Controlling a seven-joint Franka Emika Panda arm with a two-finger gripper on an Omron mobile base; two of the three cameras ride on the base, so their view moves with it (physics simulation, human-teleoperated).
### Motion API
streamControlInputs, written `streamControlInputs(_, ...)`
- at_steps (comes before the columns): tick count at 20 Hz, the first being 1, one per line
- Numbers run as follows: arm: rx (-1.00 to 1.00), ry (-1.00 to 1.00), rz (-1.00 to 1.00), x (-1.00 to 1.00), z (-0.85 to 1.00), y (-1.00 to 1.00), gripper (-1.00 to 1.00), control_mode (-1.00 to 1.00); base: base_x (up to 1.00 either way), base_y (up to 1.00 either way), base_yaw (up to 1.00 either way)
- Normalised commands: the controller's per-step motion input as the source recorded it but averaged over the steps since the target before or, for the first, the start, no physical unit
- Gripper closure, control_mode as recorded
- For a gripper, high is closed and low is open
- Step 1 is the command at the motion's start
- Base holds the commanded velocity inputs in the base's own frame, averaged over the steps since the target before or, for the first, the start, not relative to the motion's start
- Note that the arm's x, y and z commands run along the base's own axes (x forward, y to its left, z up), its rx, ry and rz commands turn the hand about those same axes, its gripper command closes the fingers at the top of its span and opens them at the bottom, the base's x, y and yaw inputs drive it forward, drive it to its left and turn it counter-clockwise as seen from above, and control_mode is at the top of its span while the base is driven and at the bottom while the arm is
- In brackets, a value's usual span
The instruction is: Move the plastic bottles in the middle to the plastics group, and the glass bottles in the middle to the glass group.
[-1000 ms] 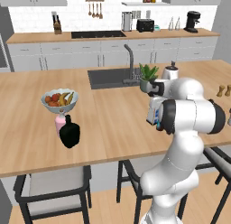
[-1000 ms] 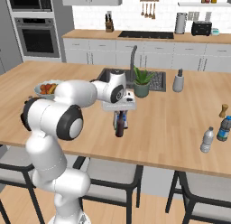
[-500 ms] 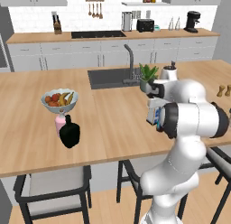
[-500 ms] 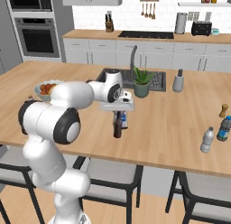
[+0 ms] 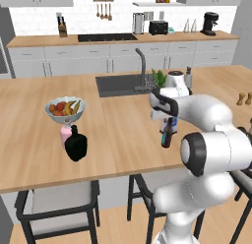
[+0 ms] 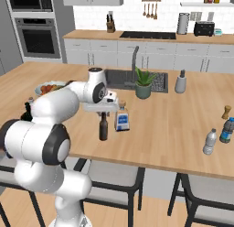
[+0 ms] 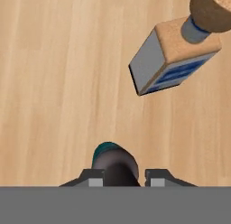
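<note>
Since the earlier frame, the brown bottle point(image 6: 103, 128) has been carried slightly left, held by its neck in the closed pincer point(image 6: 104, 111) beside the corked clear bottle point(image 6: 121, 118). Transport is in hand; next, carriage leftward over the tabletop point(image 6: 173, 121) to the black bottle point(image 5: 76, 143) is required.

A long wooden island counter point(image 6: 173, 130) spans the middle of both base views, with a dark sink point(image 5: 118, 84) set into it at centre. At left in the left base view stand a fruit bowl point(image 5: 65, 109), a pale pink bottle point(image 5: 64, 135) and a squat black bottle point(image 5: 76, 144). At centre in the right base view stands a squarish clear bottle point(image 6: 121, 118); at right, a small water bottle point(image 6: 210, 142).
</note>
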Motion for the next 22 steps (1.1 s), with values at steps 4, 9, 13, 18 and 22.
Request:
streamControlInputs(4,-0.02,-0.08,0.00,-0.13,0.00,1.00,1.00,-1.00,0.00,0.00,0.00)
streamControlInputs(9,0.00,-0.09,0.00,0.00,0.03,1.00,1.00,-1.00,0.00,0.00,0.00)
streamControlInputs(13,0.00,-0.07,0.00,0.01,0.04,1.00,1.00,-1.00,0.00,0.00,0.00)
streamControlInputs(18,0.00,0.00,0.00,0.24,0.00,0.95,1.00,-1.00,0.00,0.00,0.00)
streamControlInputs(22,0.00,0.00,0.00,0.22,0.00,0.86,1.00,-1.00,0.00,0.00,0.00)
